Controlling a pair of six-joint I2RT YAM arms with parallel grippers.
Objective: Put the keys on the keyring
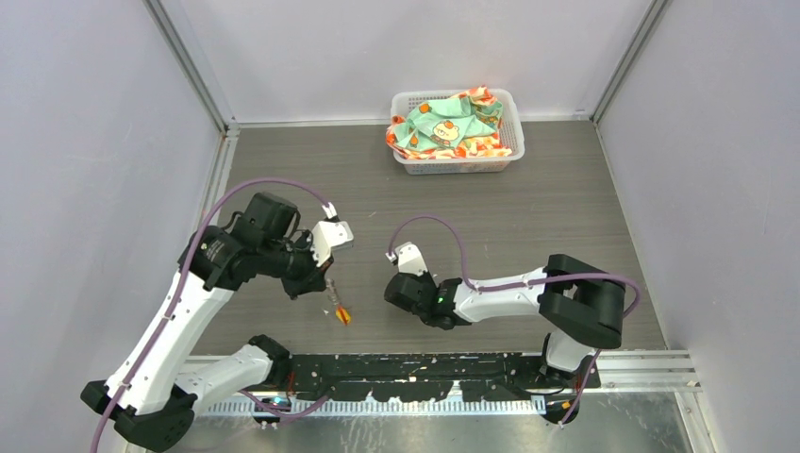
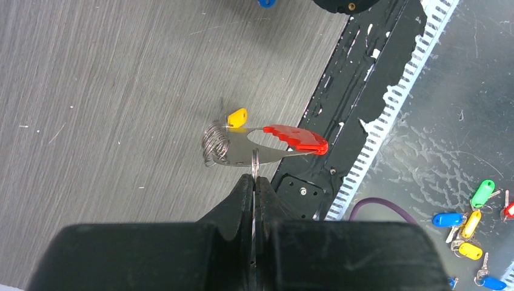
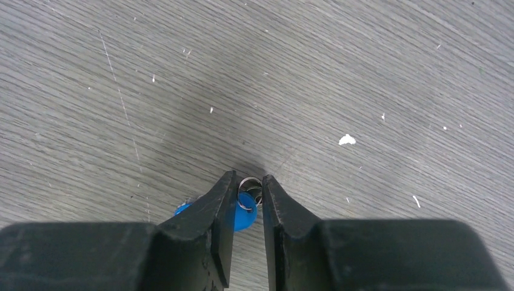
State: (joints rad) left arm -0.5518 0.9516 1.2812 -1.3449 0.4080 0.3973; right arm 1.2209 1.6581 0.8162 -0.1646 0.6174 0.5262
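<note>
My left gripper point(image 2: 254, 177) is shut on the thin grey ring of the keyring point(image 2: 254, 159), which hangs well above the table. The keyring's red tag point(image 2: 297, 138) points toward the rail, and its chain-like bunch point(image 2: 214, 143) sits on the other side. A key with a yellow tag point(image 2: 237, 116) hangs at that bunch. In the top view the keyring point(image 1: 340, 310) dangles below the left gripper point(image 1: 325, 283). My right gripper point(image 3: 248, 188) is down at the table with its tips closing around the small ring of the key with the blue tag point(image 3: 245, 217). The blue tag lies between and under the fingers.
A white basket point(image 1: 509, 156) holding a patterned cloth stands at the back of the table. The black mounting rail point(image 1: 425, 373) runs along the near edge. Several spare keys with coloured tags point(image 2: 470, 227) lie on the metal ledge beyond the rail.
</note>
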